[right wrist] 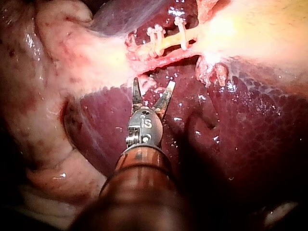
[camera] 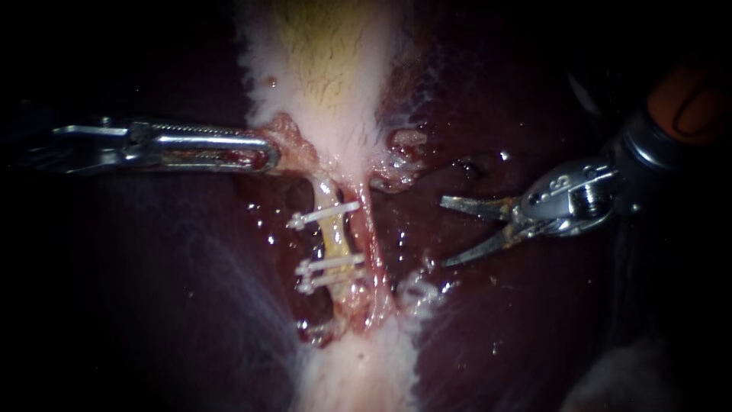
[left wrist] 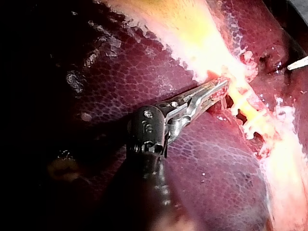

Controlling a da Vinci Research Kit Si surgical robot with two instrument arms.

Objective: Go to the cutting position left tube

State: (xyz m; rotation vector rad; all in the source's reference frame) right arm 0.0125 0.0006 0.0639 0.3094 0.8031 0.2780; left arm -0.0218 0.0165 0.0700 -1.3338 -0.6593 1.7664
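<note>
Openly, right instrument (camera: 450,233) faces left tube (camera: 335,233)

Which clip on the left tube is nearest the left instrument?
The lone top clip, just below the left instrument; the other clips sit farther down the left tube.

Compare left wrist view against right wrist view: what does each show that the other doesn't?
Left wrist only: the left instrument, its end effector shut on the gallbladder's lower end. Right wrist only: the right instrument's whole end effector, open, just short of the clipped tube, and pale folded tissue beside it. Both: the liver, that tube and its white clips; the left wrist view also catches one tip of the right instrument.
</note>
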